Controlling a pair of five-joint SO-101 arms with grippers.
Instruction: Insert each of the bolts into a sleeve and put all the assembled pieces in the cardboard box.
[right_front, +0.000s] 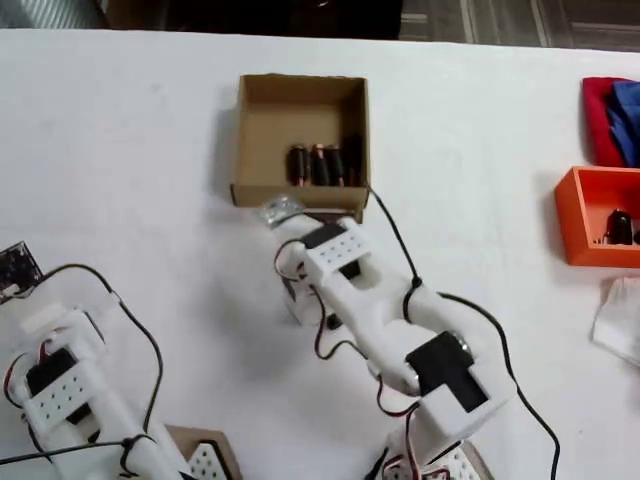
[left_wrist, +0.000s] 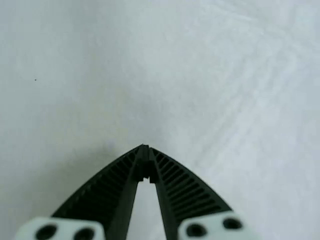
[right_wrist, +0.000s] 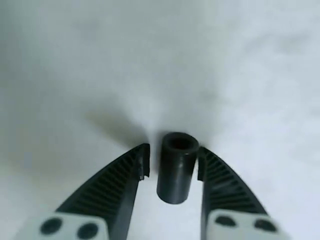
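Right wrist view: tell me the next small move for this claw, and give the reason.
Probably close the right claw on the black sleeve. The sleeve stands upright on the white table between the open fingers, with a gap visible beside it on one side, so it seems centred but not yet gripped.

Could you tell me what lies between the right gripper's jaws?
A black sleeve sits between the right gripper's jaws, its open end visible, in the right wrist view.
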